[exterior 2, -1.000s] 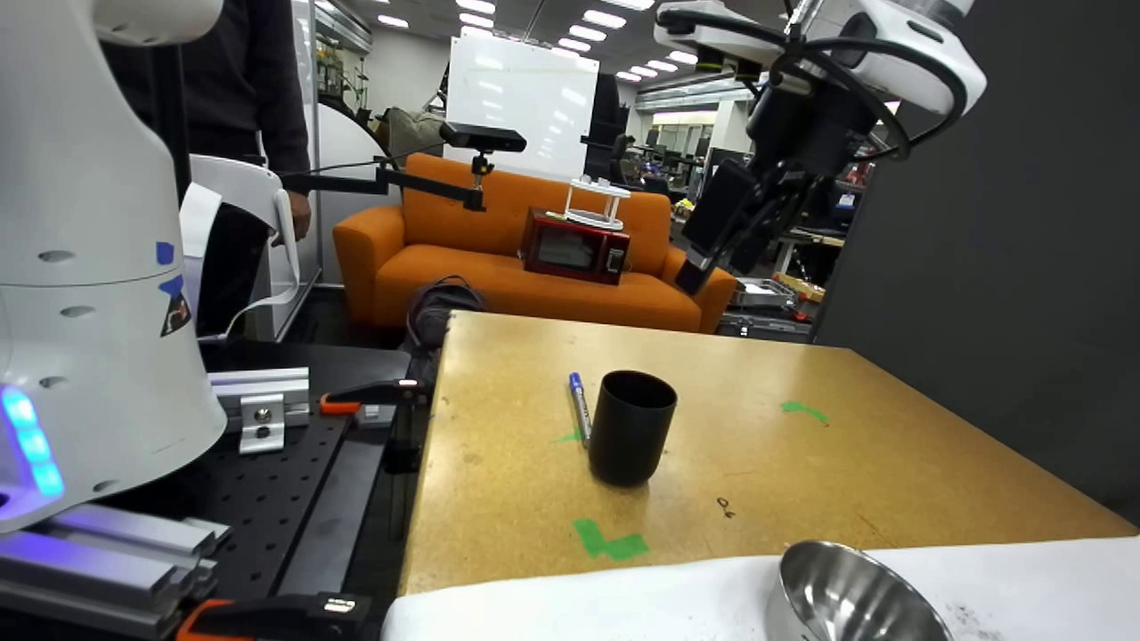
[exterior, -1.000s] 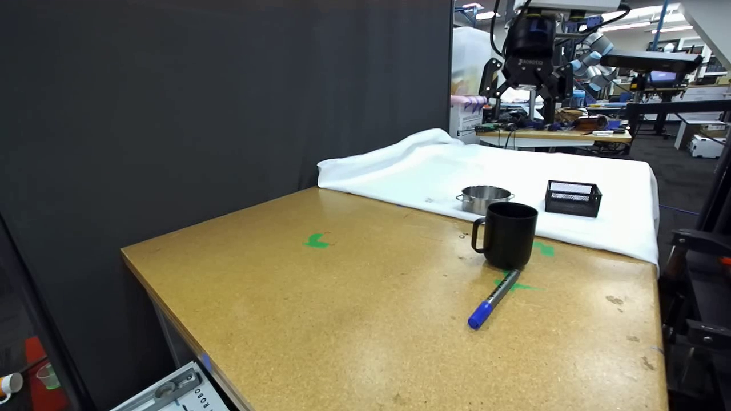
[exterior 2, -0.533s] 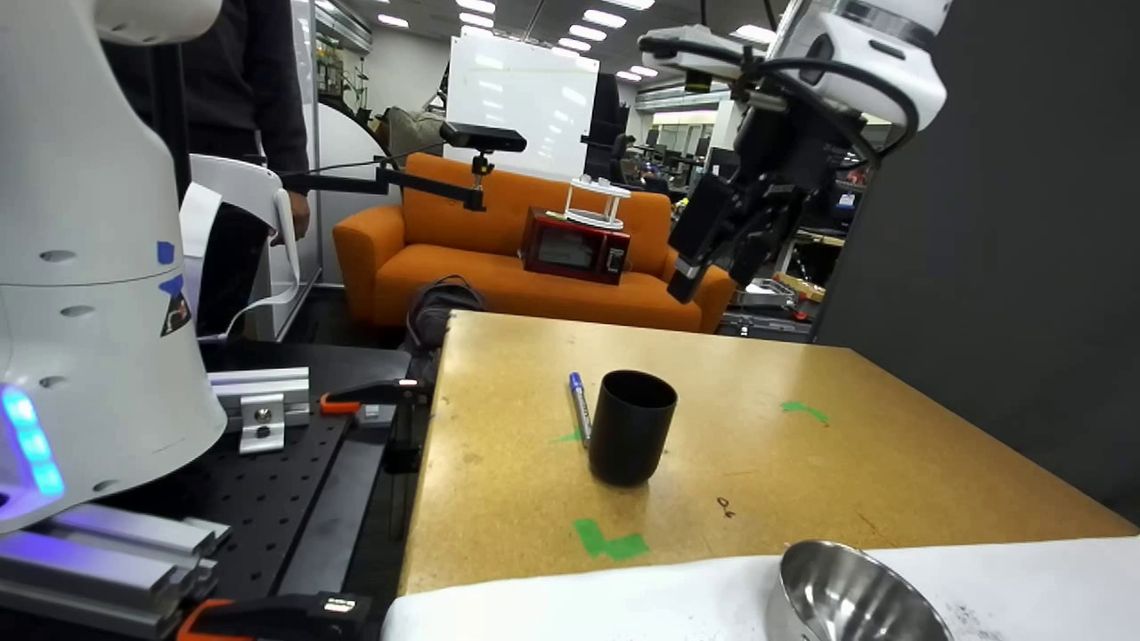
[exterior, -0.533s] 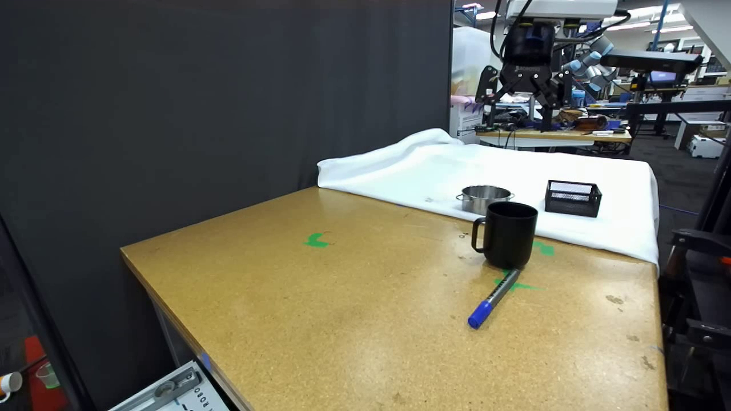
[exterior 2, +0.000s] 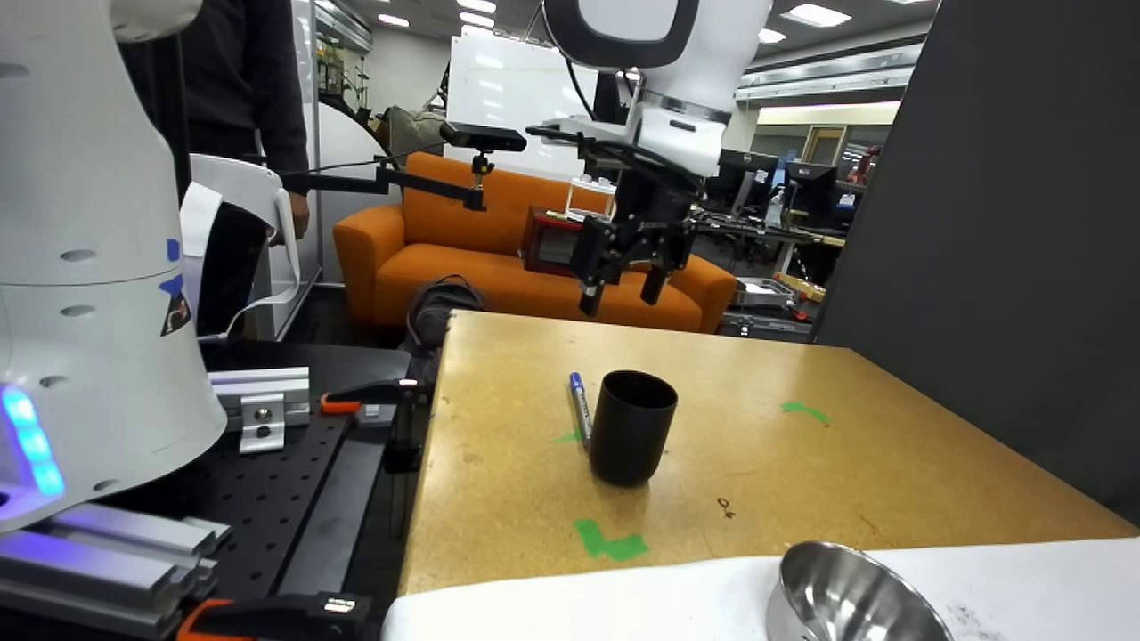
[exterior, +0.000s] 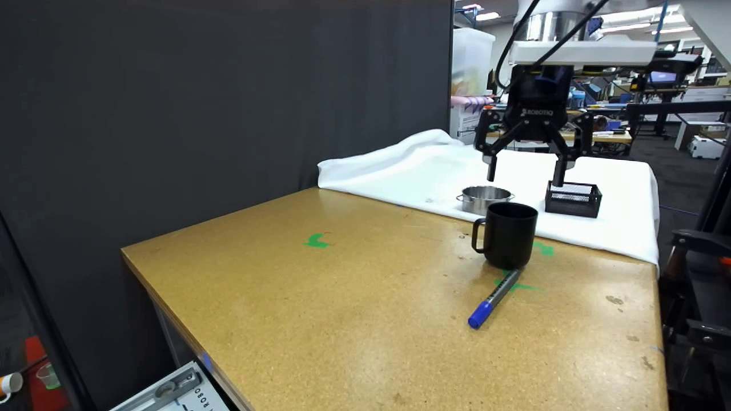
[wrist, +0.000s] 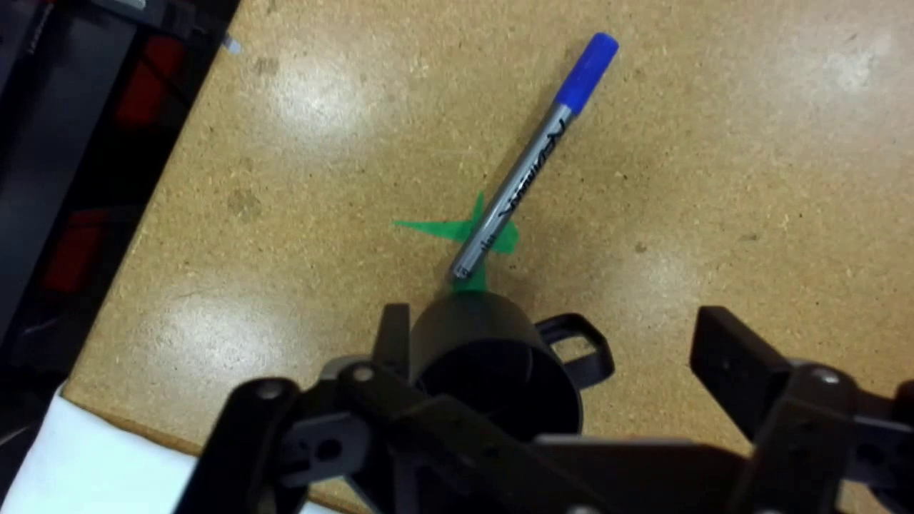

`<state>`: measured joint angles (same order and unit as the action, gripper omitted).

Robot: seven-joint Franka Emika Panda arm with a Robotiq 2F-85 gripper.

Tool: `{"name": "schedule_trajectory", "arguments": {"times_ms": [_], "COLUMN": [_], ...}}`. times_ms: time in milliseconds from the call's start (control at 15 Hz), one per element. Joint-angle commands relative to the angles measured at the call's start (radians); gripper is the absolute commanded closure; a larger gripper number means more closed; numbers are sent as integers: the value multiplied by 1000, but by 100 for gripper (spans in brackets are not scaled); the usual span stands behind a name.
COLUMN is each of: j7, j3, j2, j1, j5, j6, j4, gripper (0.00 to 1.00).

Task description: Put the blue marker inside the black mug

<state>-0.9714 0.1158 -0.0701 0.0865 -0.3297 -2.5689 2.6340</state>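
Marker (wrist: 525,171), slim, with a bright blue cap and a silver-grey barrel lettered in black, is seen lying flat on the yellow-brown particleboard desk (exterior: 320,319), outside the glossy black cylindrical mug (exterior: 511,237). In an exterior view its cap is pointed toward the near side and its grey end toward the foot of the mug, which is stood upright at the far right with its loop handle turned left. In the wrist view green tape (wrist: 450,230) is crossed by the barrel, and the grey end is crowded by the mug just beside it.

The black Robotiq gripper (exterior: 525,177) is held in the air, higher than the mug's rim; its fingers (wrist: 735,368) are released and spread wide, and the mug is partly hidden by the gripper in the wrist view.

In an exterior view the far end is covered by a white cloth (exterior: 411,165), on which a round silvery metal pot (exterior: 475,204) and, to its right, a black wire-mesh basket (exterior: 571,208) are set; the pot is partly hidden by the mug, and the left side is bounded by a dark grey panel (exterior: 228,114). Past the desk, an orange couch (exterior 2: 485,284) bearing a red microwave (exterior 2: 549,242) is seen in an exterior view.
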Motion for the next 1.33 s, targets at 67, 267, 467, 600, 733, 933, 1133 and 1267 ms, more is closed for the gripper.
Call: {"name": "schedule_trajectory", "arguments": {"times_ms": [67,267,467,600,733,933,1133,1267], "j7": [-134,-135,-140,-163,-168,-163,-161,-157], "j3": [43,48,49,42,30,23,21,19], "j2": [8,54,148,240,313,391,426,435], "j1": [32,49,61,76,96,114,111,101], "j5": [53,21,26,58,63,45,12,-18], "j6": [-118,-197,-223,-209,-204,-220,-242,-260], "j4": [32,17,-19,-57,-93,-149,-188,-197], "gripper": [0,0,0,0,0,0,0,0]}}
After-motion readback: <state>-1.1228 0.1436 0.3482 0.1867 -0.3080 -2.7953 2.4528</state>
